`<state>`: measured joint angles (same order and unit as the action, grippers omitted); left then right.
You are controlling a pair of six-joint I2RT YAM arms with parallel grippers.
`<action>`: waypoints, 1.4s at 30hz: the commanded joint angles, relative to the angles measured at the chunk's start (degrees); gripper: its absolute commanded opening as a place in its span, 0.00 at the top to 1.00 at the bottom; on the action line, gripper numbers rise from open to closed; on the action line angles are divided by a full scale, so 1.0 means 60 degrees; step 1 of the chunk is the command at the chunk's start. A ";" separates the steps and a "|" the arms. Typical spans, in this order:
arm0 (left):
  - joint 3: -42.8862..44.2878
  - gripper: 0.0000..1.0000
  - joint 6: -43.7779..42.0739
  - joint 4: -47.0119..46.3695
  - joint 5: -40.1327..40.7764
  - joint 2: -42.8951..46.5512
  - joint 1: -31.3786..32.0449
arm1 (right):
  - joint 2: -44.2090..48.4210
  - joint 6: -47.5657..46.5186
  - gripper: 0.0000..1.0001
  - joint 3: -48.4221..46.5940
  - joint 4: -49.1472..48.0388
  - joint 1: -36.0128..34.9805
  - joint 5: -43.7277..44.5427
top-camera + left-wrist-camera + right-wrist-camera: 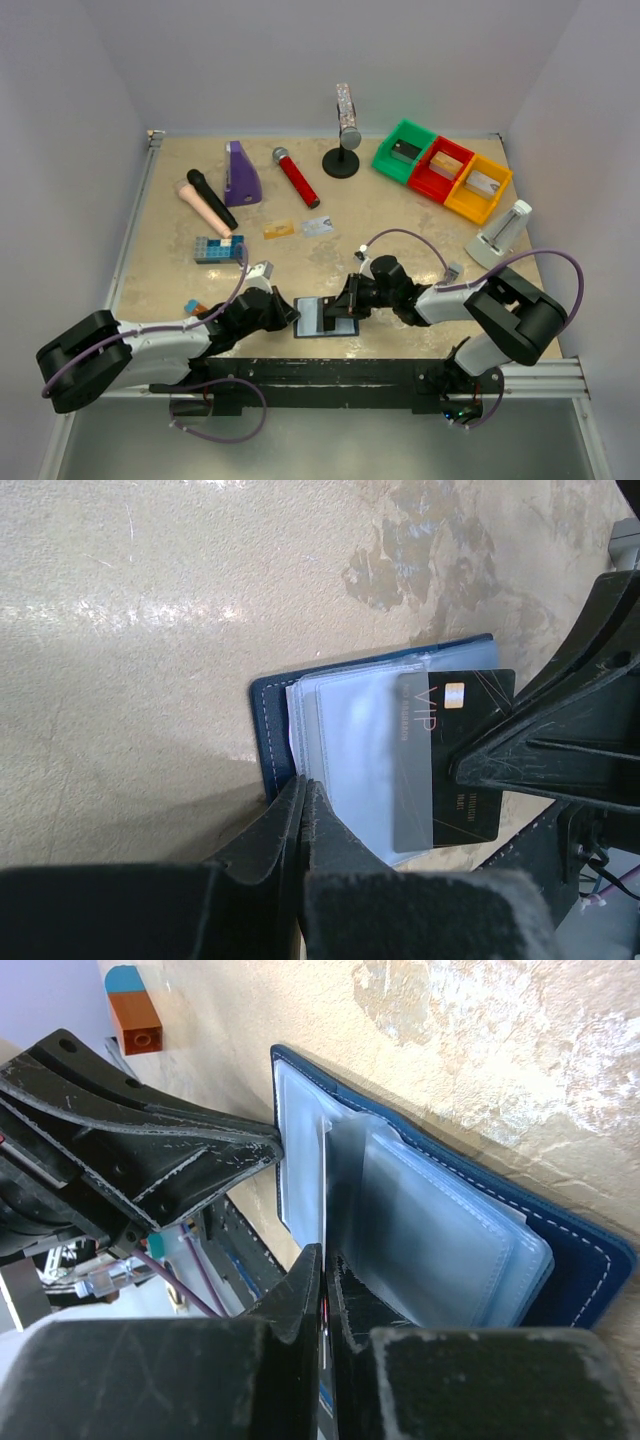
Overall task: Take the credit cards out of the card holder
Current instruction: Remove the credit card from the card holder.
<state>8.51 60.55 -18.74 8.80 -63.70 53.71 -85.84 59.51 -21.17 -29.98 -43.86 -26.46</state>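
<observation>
Near edge of the bench [400, 215], between the arm bases: the holder [268, 725] lies open and flat, with its clear sleeves [350, 750] fanned upward.

Left tool [304, 792]: jaws pinched almost together on the holder's left edge, where the sleeves are bound. That is your anchor.

Right tool [325, 1258]: jaws closed to a sliver on the black card [468, 815], gripped at its outer end. The card is mostly clear of its pocket. Only the inner strip shows grey through the plastic.

How to do this step well, as I judge it:
- Draw the card straight out of the pocket mouth, directly away from the left tool and flat to the bench. Lift or twist would likely bind it or drag the whole sleeve stack.
- Hold the left clamp firm and stationary. The holder looks light and would probably slide along with the card otherwise.
- Go slowly until the inner edge is free of the plastic, then lift.
- The right wrist view shows only a thin edge between the jaws, so I cannot tell how deep the bite is. If it is shallow, expect slip.

Farther out, mid-bench: the gold card [279, 229] and silver card [317, 226] lie flat side by side, well apart from the holder. Set the black card down beside them, not on top.

I cannot tell whether other sleeves hold more cards. They look pale, but they overlap.
</observation>
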 commanded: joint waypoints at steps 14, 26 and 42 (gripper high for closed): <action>-0.0657 1.00 -0.0073 0.2288 0.0541 0.0641 -0.0002 | 0.1005 -0.0337 1.00 0.0291 0.1040 0.0497 0.0308; 0.0162 0.81 -0.0760 0.3501 0.0570 0.2149 -0.0002 | 0.4197 -0.1932 1.00 -0.0704 0.4964 0.0542 0.0981; 0.2098 0.38 -0.4056 0.2265 -0.2765 0.6204 -0.0178 | 0.5327 -0.6986 1.00 -0.4748 1.1220 0.0352 -0.2282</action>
<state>20.60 45.32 5.65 4.97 -34.33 53.21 -54.02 27.20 -46.17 27.59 -40.82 -28.77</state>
